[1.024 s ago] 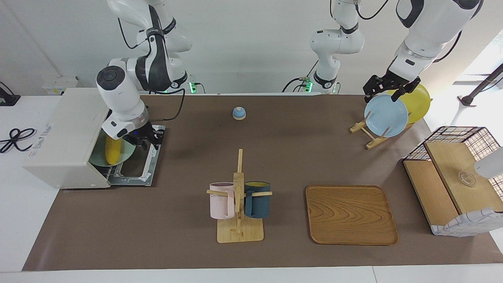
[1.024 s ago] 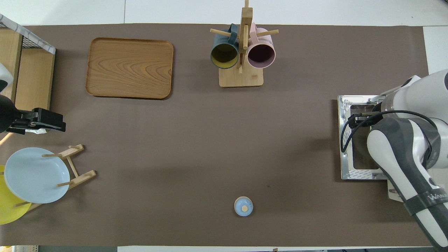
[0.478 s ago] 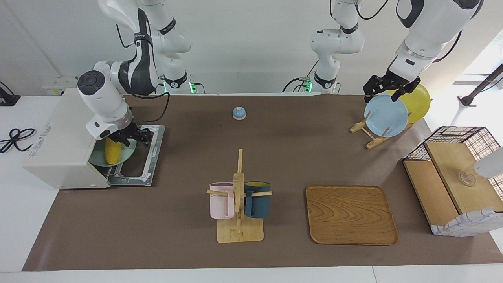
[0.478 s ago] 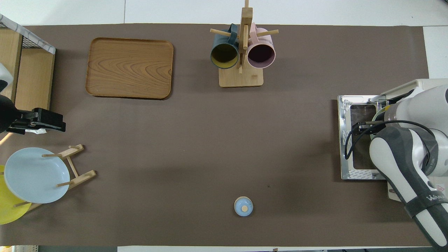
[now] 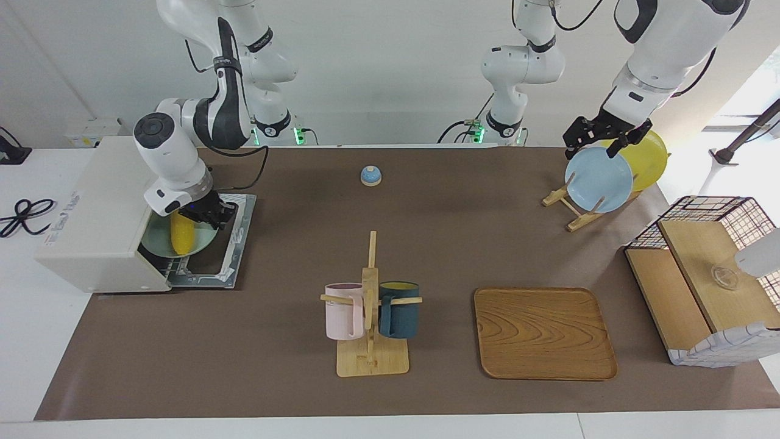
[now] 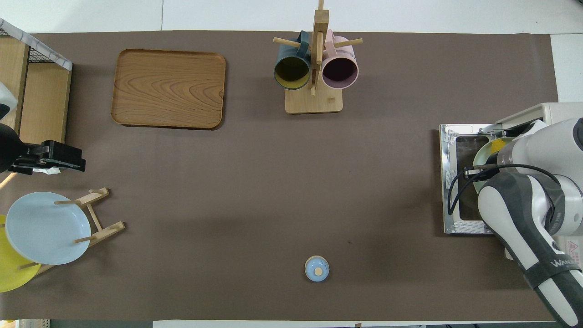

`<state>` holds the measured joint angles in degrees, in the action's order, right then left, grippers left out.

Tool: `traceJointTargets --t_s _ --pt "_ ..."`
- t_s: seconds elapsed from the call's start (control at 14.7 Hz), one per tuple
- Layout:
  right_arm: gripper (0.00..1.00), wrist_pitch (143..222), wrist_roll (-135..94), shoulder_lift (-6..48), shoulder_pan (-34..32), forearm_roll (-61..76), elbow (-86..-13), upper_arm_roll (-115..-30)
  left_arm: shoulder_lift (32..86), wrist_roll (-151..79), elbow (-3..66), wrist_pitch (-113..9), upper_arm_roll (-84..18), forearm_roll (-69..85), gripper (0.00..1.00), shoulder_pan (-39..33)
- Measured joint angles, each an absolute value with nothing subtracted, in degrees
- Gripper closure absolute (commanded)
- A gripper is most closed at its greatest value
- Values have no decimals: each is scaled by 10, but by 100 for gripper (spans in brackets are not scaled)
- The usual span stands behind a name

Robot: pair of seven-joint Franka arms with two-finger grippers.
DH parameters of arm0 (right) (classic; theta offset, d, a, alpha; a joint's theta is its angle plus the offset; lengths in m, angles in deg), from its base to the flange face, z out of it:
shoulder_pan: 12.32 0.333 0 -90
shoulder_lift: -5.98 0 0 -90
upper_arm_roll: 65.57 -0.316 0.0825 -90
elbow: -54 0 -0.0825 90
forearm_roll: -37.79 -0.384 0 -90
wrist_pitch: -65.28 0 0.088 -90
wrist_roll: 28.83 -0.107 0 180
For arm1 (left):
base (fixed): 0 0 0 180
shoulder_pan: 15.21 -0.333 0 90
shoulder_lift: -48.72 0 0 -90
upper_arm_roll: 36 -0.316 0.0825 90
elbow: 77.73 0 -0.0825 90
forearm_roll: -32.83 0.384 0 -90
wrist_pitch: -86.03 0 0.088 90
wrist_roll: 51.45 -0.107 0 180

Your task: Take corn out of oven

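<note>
We've got the right gripper (image 5: 204,214) just above the corn (image 5: 182,234), which sits on a green plate (image 5: 159,241) in the open oven (image 5: 97,216); can't tell its finger state. Left gripper (image 5: 603,139) waits over the blue plate (image 5: 598,180), open.

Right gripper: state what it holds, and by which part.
The right gripper holds nothing yet; it is, finger state unclear, over the green plate at the oven's mouth.

The brown-covered worktop (image 5: 274,366) is occupied by the oven (image 5: 91,219) at the right arm's end, a bell (image 5: 370,175), a mug stand (image 5: 372,360), a wooden tray (image 5: 544,333), a plate rack (image 5: 570,213) and a shelf box (image 5: 701,286).
</note>
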<state>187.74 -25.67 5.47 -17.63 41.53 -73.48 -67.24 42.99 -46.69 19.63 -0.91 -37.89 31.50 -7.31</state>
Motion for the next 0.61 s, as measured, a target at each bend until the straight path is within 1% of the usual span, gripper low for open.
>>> traceJointTargets --t_s 0.14,0.34,0.48,0.61 --pt "100 1860 -266 49 -141 415 -723 -674 430 -467 196 -9 -379 315 0 -73" --pt "100 1829 -352 56 -46 415 -677 -679 430 -467 196 -9 -379 315 0 -73" --pt "100 1809 -416 75 14 415 -636 -682 430 -467 196 -9 -379 315 0 -73" --pt "100 1803 -465 104 61 415 -596 -683 430 -467 196 -9 -379 315 0 -73"
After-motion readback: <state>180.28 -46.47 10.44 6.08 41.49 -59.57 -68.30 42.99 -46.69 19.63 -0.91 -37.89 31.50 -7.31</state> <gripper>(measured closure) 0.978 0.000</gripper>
